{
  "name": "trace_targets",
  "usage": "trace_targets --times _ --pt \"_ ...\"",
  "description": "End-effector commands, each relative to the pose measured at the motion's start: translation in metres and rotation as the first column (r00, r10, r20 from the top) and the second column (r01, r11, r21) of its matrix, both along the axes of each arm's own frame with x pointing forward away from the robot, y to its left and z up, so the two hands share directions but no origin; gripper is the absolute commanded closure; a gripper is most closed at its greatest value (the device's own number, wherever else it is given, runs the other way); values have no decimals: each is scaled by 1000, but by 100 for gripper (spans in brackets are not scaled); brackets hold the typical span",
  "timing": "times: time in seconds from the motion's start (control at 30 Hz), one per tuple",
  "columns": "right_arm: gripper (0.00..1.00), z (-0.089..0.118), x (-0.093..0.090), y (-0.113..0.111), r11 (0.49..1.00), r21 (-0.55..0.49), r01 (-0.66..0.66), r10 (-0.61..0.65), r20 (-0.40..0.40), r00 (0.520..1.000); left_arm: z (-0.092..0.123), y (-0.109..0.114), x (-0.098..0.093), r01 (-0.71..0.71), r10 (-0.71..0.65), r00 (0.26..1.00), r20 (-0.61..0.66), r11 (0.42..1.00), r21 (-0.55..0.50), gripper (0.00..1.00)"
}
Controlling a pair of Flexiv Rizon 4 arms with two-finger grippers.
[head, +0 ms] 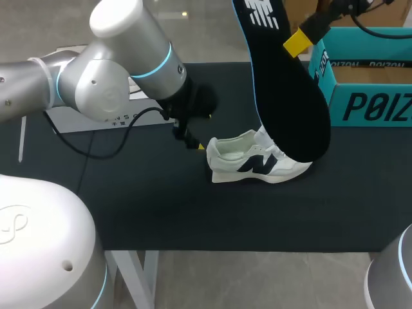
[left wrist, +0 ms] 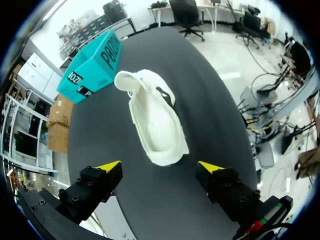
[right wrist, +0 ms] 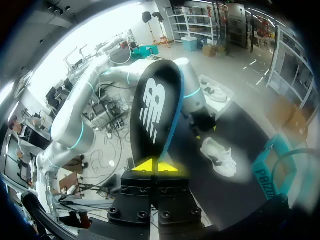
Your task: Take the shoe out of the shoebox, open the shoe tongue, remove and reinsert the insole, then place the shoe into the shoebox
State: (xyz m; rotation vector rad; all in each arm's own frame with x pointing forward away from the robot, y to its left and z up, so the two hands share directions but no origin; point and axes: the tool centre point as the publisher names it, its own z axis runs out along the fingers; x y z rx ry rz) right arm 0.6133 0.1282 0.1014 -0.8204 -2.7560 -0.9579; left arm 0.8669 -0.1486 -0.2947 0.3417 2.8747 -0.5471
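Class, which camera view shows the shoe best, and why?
The left wrist view: the shoe lies whole and close, seen from above, its opening visible. The head view shows its side, partly hidden behind the held insole. The right wrist view shows it small, beyond the insole.

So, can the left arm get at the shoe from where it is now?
Probably yes. The left gripper is open, with the shoe lying just ahead of its fingers and nothing between them. The insole, held up by the right gripper, hangs over the shoe's far end only.
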Motion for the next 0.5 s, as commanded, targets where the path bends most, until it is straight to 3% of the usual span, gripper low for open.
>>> trace_targets --times 0.03,0.33,0.5 --pt "100 1 2 1 1000 -4 1 -1 -3 1000 4 -15 12 -3 2 1000 12 1000 10 0" --pt "100 1 2 1 1000 -4 1 -1 -3 1000 -7 -50 41 -17 17 999 41 1000 -22 0" --pt "100 1 2 1 1000 -4 1 -1 -3 1000 -20 -68 45 -17 18 999 34 1000 -24 0"
